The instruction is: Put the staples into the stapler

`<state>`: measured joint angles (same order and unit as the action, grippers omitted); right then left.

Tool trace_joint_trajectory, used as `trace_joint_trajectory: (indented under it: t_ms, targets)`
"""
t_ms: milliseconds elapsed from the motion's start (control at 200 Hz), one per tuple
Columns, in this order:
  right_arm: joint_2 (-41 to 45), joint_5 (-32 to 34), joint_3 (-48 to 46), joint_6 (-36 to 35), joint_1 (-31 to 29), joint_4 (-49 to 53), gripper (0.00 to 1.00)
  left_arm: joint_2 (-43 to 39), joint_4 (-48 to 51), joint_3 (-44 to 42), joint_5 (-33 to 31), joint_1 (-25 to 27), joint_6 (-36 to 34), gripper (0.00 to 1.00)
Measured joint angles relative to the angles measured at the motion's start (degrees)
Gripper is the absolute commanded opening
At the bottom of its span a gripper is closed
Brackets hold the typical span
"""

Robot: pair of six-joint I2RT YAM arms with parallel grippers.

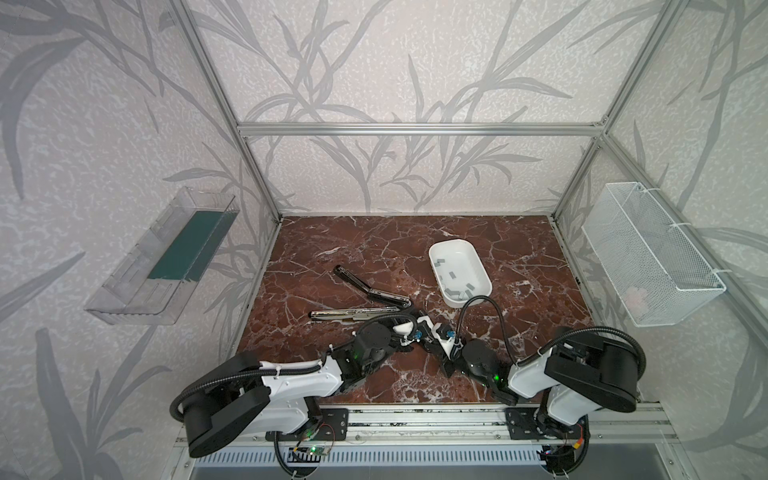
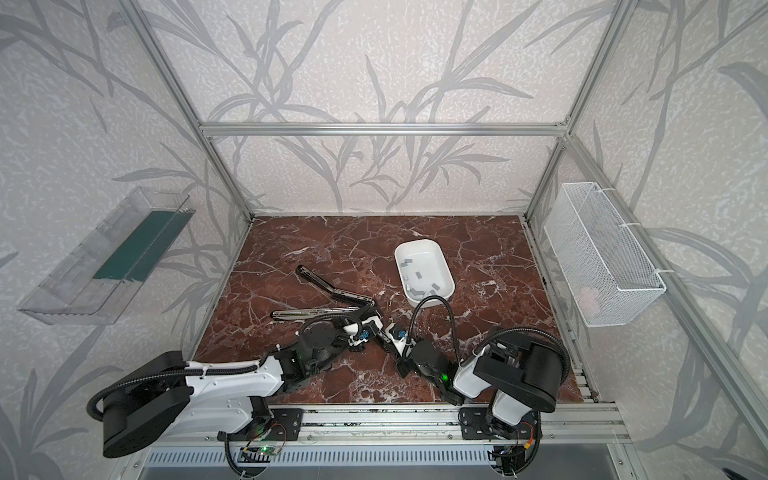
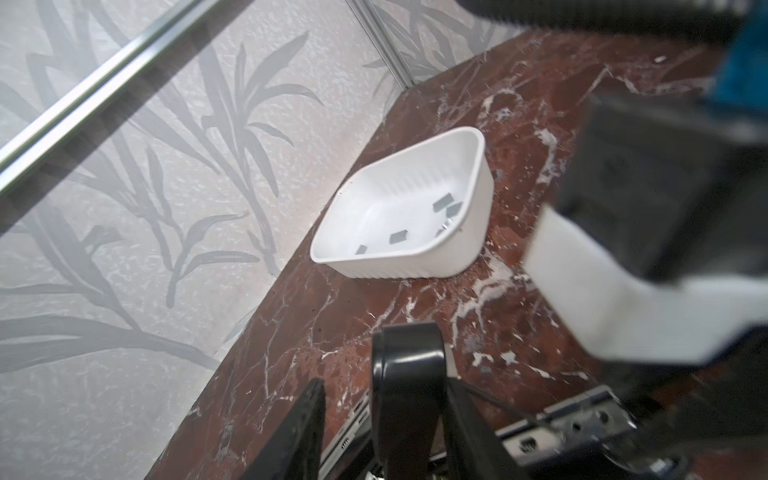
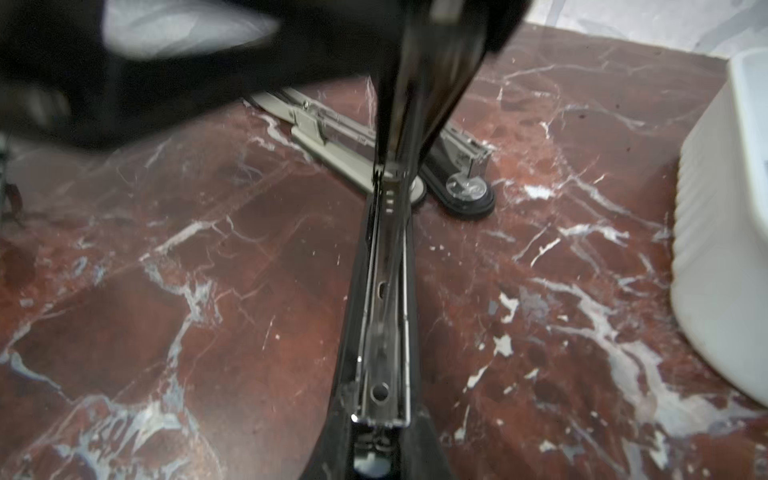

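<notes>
The stapler (image 4: 384, 332) lies hinged open; the right tool (image 4: 380, 453) is pinched shut on it; the left tool (image 3: 384, 386) is part-open astride its black end. Next, likely: free one tool to fetch staples (image 3: 399, 237) from the tray (image 3: 415, 266).

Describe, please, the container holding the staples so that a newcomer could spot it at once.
On the red-brown marble tabletop, look just right of the opened black stapler. There sits a white tub with rounded corners. Unlike the dark stapler, it is white and holds small grey staples.
</notes>
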<state>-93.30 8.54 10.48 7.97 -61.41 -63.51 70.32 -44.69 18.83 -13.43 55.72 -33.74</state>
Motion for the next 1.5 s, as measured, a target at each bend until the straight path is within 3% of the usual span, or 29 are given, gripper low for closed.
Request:
trace_joint_trajectory:
  t_ms: [320, 915, 1215, 1499]
  targets:
    - [-5.4, 0.2, -0.5, 1.7, -1.2, -5.7, 0.0, -0.2, -0.9, 0.3, 0.0, -1.5, 2.0, 0.49]
    - [-6.1, 0.4, -1.0, 0.3, -4.4, -6.7, 0.0, 0.6, -2.1, 1.7, 0.0, -18.3, 4.9, 0.49]
    - [-6.1, -1.0, -1.4, -0.9, -5.7, -7.3, 0.0, 6.7, -3.9, 1.7, -0.2, -20.3, 5.3, 0.49]
    - [-7.6, -4.9, -2.8, -3.6, -5.7, -11.2, 0.0, 5.0, -4.9, -1.1, -3.2, -21.0, 5.2, 0.5]
